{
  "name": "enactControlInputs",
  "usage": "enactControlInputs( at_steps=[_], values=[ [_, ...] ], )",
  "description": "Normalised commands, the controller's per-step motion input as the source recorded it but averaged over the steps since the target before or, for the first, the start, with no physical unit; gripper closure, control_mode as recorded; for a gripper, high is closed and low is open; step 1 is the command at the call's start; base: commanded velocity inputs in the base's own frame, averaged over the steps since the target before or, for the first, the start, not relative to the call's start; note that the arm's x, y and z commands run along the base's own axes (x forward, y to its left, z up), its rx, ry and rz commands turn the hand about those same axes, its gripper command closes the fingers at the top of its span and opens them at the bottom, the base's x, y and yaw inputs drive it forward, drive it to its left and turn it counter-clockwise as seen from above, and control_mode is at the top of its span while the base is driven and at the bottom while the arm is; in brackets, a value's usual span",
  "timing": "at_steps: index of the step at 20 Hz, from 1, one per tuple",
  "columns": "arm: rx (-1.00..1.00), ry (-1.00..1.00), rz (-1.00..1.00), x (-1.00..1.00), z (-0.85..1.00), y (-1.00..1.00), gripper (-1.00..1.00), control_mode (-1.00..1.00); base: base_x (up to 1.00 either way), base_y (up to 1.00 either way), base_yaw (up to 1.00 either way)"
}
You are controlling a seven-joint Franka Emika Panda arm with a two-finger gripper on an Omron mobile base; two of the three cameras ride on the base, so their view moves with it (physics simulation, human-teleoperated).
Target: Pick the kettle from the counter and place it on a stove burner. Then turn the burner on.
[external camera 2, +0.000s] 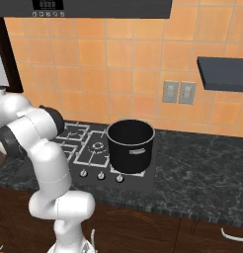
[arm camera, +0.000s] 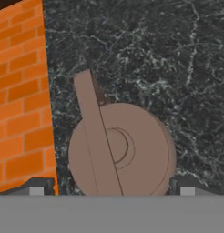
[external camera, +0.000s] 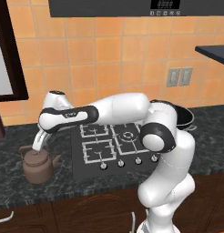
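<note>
Brown and squat, the kettle [external camera: 38, 166] sits on the counter [external camera: 13, 182] left of the black cooktop [external camera: 114, 145] in the left base view, with the arm's hand reaching down right above its handle; the small stove burner [external camera: 99, 151] lies bare just beside it.

From the right base view, a large black pot [external camera 2: 130, 145] stands on the cooktop's near right corner.

Looking down from the hand view, the gripper [arm camera: 111, 189] hovers over the kettle's lid and arched handle, fingertips [arm camera: 36, 189] spread wide on either side, grasping nothing.
</note>
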Motion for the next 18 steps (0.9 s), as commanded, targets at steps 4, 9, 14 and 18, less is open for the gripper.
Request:
enactControlInputs(
  at_steps=[4,9,14,18],
  values=[
    [0.0,-0.04,0.0,0.0,-0.1,0.0,-1.0,-1.0,0.0,0.0,0.0],
    [0.0,-0.03,0.0,0.0,-0.01,0.0,1.0,-1.0,0.0,0.0,0.0],
    [0.0,-0.03,0.0,0.0,0.0,0.0,1.0,-1.0,0.0,0.0,0.0],
    [0.0,-0.01,0.0,0.0,0.0,0.0,1.0,-1.0,0.0,0.0,0.0]
  ],
)
